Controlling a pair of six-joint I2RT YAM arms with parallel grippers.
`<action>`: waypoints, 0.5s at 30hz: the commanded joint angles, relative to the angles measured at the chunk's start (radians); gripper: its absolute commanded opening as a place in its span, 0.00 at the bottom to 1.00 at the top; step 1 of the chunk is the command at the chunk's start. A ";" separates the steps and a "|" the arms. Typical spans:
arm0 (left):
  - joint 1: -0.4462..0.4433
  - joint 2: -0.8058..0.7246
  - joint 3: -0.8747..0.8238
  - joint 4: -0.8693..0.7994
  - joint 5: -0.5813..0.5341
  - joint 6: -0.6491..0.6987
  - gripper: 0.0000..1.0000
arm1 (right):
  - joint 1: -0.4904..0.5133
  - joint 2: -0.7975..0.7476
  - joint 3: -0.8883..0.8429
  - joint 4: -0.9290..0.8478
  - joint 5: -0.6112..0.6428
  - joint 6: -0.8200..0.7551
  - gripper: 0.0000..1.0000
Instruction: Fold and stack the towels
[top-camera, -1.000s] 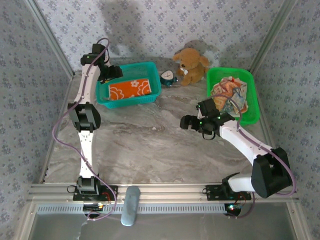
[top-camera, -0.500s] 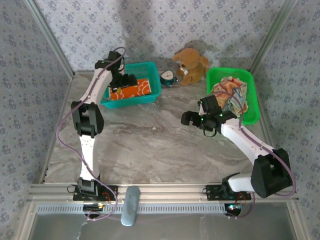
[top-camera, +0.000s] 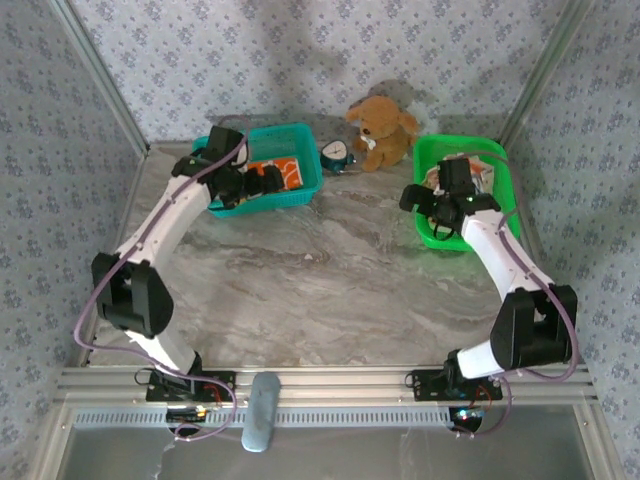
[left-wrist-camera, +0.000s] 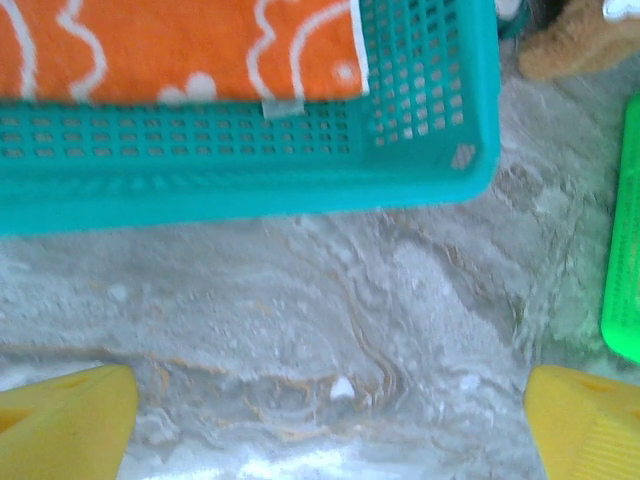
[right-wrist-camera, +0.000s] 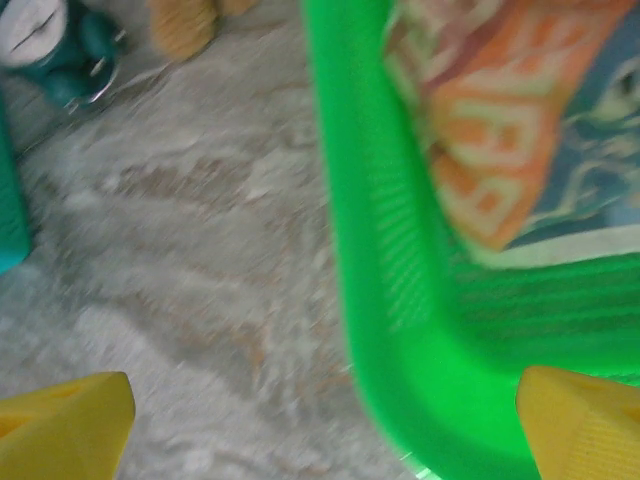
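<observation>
1. Towels first: I see the orange towel (top-camera: 288, 170) in the teal basket (top-camera: 300, 130), mostly hidden under my left arm; the left wrist view cuts it off at the top edge.
2. The towel pile (top-camera: 482, 172) sits in the green basket (top-camera: 505, 225), partly covered by my right arm. The right wrist view is blurred and the prints are unclear.
3. Left gripper (left-wrist-camera: 325, 430) is spread wide and empty over the counter (top-camera: 320, 280), just outside the teal basket.
4. Right gripper (right-wrist-camera: 320, 430) is spread wide and empty, straddling the green basket's rim.
5. A second ago the left gripper was at the teal basket's far-left corner and the right gripper at mid-counter.
</observation>
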 joint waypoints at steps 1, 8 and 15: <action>-0.036 -0.090 -0.102 0.060 -0.029 -0.065 1.00 | -0.065 0.054 0.080 -0.013 0.082 -0.029 1.00; -0.072 -0.225 -0.259 0.117 -0.033 -0.142 1.00 | -0.193 0.204 0.186 0.021 0.042 -0.008 0.82; -0.081 -0.309 -0.307 0.118 -0.048 -0.171 0.99 | -0.275 0.364 0.285 0.011 0.078 -0.010 0.71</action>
